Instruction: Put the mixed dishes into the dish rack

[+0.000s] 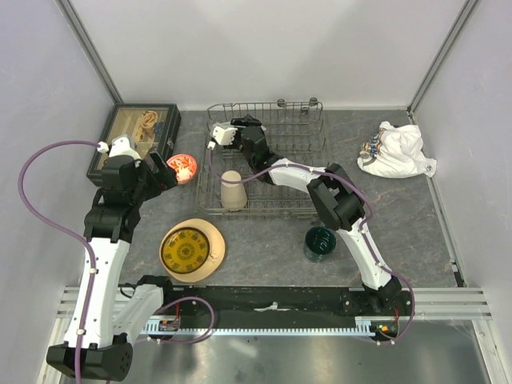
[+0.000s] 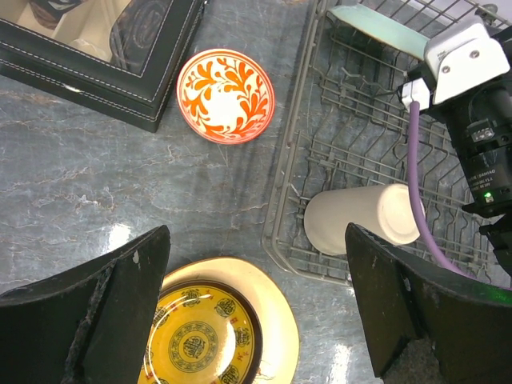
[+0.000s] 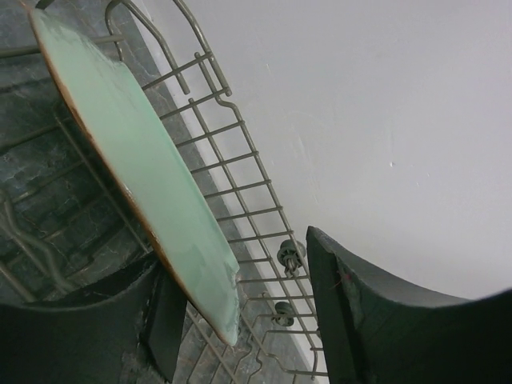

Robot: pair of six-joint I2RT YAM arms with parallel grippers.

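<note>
Lying in dish rack point(image 1: 298, 136), beige cup point(image 1: 232, 190) beside R arm point(image 1: 284, 172).

Left arm point(image 1: 104, 240): rises from its base at 7 o'clock, elbow bent, forearm reaching toward 1 o'clock.
Left gripper point(image 2: 256, 236): tilted well off straight down, jaws spread wide.
Right arm point(image 1: 352, 228): rises from its base at 5 o'clock, stretched long toward 11 o'clock.
Right gripper point(image 3: 240, 256): jaws parted, dark fingers point(image 3: 352, 304) angled toward 12 o'clock.

Plain white panel walls point(image 1: 264, 48) and grey metal corner posts point(image 1: 83, 40) enclose a dark grey marbled tabletop point(image 1: 416, 228), evenly lit.
</note>
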